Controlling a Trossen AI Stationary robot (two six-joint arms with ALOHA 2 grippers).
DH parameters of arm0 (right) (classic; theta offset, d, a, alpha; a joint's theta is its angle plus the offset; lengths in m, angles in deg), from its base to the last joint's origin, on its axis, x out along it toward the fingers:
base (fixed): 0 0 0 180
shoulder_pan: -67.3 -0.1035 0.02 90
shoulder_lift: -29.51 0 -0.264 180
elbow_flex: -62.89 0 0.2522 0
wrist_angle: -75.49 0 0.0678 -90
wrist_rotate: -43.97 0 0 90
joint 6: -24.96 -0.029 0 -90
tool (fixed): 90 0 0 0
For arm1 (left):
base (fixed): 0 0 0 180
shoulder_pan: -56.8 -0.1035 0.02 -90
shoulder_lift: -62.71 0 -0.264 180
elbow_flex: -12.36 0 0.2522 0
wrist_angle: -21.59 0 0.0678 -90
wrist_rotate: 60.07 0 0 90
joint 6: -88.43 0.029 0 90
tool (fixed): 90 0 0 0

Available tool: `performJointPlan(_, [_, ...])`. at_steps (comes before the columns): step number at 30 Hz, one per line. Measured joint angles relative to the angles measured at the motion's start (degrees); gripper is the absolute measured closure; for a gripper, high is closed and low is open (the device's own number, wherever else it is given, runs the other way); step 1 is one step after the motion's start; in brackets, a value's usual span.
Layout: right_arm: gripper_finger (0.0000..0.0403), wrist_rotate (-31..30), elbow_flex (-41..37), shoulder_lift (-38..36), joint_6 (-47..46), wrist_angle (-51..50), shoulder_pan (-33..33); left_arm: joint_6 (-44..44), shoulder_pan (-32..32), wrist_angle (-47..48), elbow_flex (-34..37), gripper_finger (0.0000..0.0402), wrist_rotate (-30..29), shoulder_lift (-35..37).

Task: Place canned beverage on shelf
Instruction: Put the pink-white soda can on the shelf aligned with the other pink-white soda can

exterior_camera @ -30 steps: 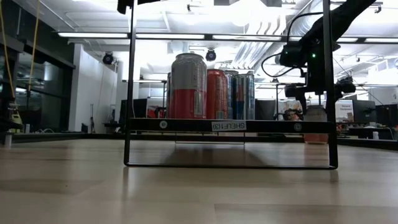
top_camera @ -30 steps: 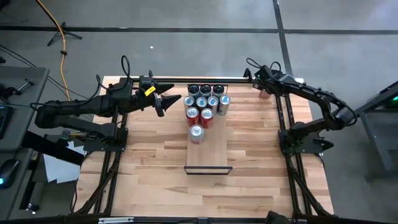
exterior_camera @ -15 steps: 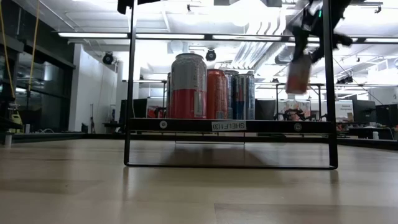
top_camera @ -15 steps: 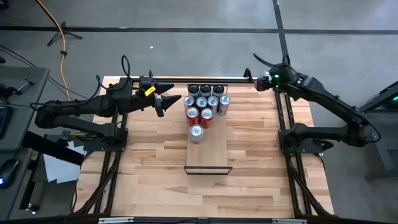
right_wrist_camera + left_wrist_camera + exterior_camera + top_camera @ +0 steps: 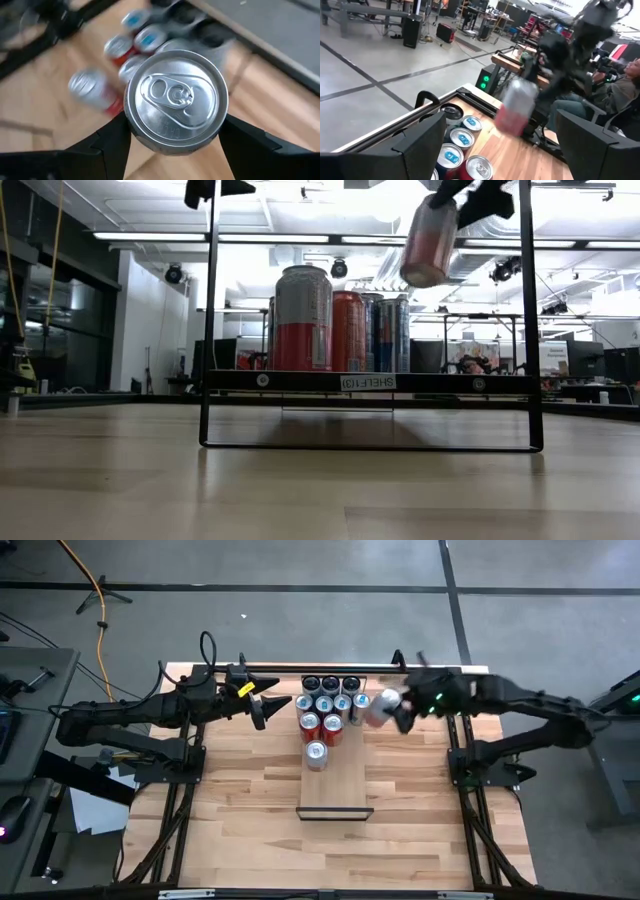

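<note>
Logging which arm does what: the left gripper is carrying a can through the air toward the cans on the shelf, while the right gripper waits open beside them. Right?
The arms are swapped. In the high view the right gripper carries the can toward the cans on the shelf, and the left gripper waits open beside them.

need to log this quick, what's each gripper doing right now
Left gripper: open, holding nothing, beside the cans on the shelf.
Right gripper: closed on a can, carried in the air near the shelf's right side.
</note>
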Motion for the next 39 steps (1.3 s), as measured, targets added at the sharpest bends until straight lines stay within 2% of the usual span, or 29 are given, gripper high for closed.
performJointPlan(8, [0.0153,2.79,-0.45,10.49,3.44,1.58,-9.51,-0.04,0.0,0.07,0.0,0.0076,-1.03,0.0])
performJointPlan(17, [0.0153,0.81,-0.88,18.24,7.65,5.43,-11.17,-0.04,0.01,0.07,0.0,0.0076,-1.03,0.0])
performJointPlan(24, [0.0153,4.54,-10.11,17.35,3.55,14.61,-11.69,-0.11,0.02,0.0,0.0,0.0076,-1.03,0.0])
performJointPlan(32, [0.0153,2.07,-12.5,18.36,5.63,22.26,-14.03,-0.09,0.02,-0.39,0.0,0.0076,-1.03,0.0])
performJointPlan(39, [0.0153,1.31,-12.56,20.25,10.42,23.45,-14.06,-0.09,0.02,-0.61,0.0,0.0076,-1.03,0.0])
